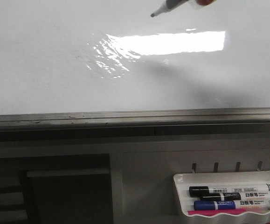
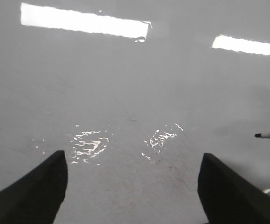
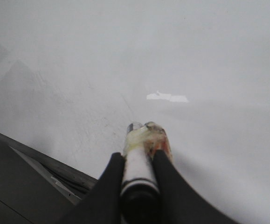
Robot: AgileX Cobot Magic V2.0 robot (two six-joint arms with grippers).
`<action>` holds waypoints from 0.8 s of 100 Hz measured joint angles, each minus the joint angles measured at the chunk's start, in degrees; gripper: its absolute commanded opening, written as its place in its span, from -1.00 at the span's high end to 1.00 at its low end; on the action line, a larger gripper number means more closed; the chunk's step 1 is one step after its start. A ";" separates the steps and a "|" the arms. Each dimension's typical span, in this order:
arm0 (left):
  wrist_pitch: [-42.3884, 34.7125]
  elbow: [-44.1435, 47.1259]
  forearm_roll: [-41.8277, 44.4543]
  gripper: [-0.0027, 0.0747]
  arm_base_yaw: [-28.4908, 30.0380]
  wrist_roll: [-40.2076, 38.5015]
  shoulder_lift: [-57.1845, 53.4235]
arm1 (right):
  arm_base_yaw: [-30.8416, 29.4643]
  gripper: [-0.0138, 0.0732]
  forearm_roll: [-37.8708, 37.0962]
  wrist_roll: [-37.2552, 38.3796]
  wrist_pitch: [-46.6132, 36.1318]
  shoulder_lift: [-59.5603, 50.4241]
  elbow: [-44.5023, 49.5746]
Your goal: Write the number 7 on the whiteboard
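The whiteboard (image 1: 55, 60) fills the upper front view, glossy white with light glare and a grey rail (image 1: 125, 117) along its lower edge. No number 7 shows on it. A marker (image 1: 165, 7) enters from the top of the front view, its dark tip pointing down-left just off the board surface. My right gripper (image 3: 137, 161) is shut on the marker (image 3: 137, 172) over the board. The marker's tip also shows in the left wrist view (image 2: 269, 135). My left gripper (image 2: 132, 186) is open and empty, facing the board (image 2: 125, 93). Neither gripper itself shows in the front view.
A small white tray (image 1: 228, 212) at the lower right holds three capped markers (image 1: 228, 191) and something pink. Below the rail is a grey panel with hooks (image 1: 215, 166) and a dark opening (image 1: 65, 186) at the lower left.
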 measured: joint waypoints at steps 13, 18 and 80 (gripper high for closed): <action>-0.26 0.00 -0.09 -0.44 0.00 0.00 0.00 | 0.00 0.82 2.32 -2.93 0.83 4.60 -2.39; -0.26 0.00 -0.13 -0.44 0.00 0.00 0.00 | 0.00 0.82 2.69 -3.33 0.83 6.09 -3.55; -0.40 0.00 -0.13 -0.44 0.00 0.00 0.00 | 0.03 0.82 3.50 -5.20 0.79 16.74 -11.50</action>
